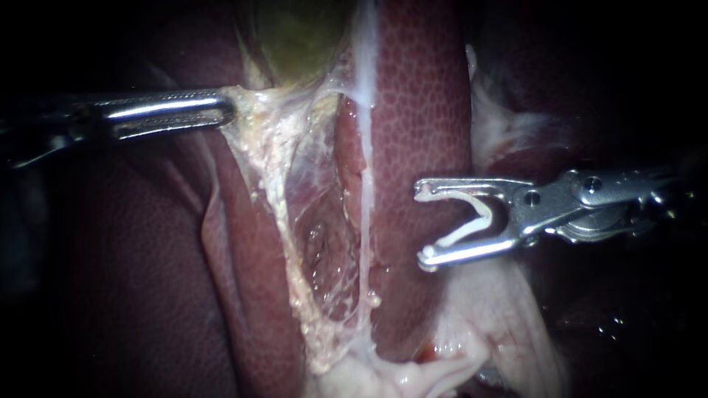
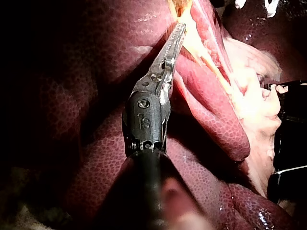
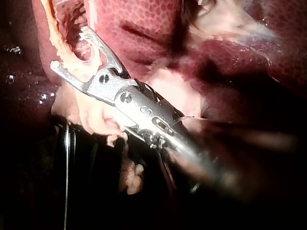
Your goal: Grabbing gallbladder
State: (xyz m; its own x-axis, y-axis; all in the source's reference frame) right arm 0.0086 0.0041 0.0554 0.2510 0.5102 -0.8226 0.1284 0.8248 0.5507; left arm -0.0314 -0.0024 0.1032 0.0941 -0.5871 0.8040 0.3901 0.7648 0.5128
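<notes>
- State of the left pincer (image 1: 226, 110): closed flat with no gap showing, biting the pale lower edge of the gallbladder (image 1: 302, 37).
- Green-yellow body of the gallbladder just past that pincer's tip and off to one side, mostly beyond the lit field.
- Pale tissue fanned out taut from the bite, stretched away from the tip across the liver (image 1: 420, 110); by the look of it, a hold under tension.
- Same reading from the left wrist camera: left pincer (image 2: 178, 29) pressed together with yellowish tissue at its very tip, depth of the bite hidden.
- State of the right pincer (image 1: 423, 225): spread wide, with a white clip (image 1: 472, 221) seated against both inner faces and no tissue inside.
- Well apart from the gallbladder and from the other pincer, poised over the liver, mouth turned toward a thin pale strand (image 1: 365, 191) just ahead of the tips.
- From the right wrist camera: right pincer (image 3: 68, 48) gaping around the clip, tissue ahead of the tips and not touching, as far as can be told.
- Progress, as a judgement: grab essentially made on the left side.
- Left to settle: whether the bite takes the gallbladder wall itself or only its pale fringe, and whether it will bear traction without slipping or tearing.
</notes>
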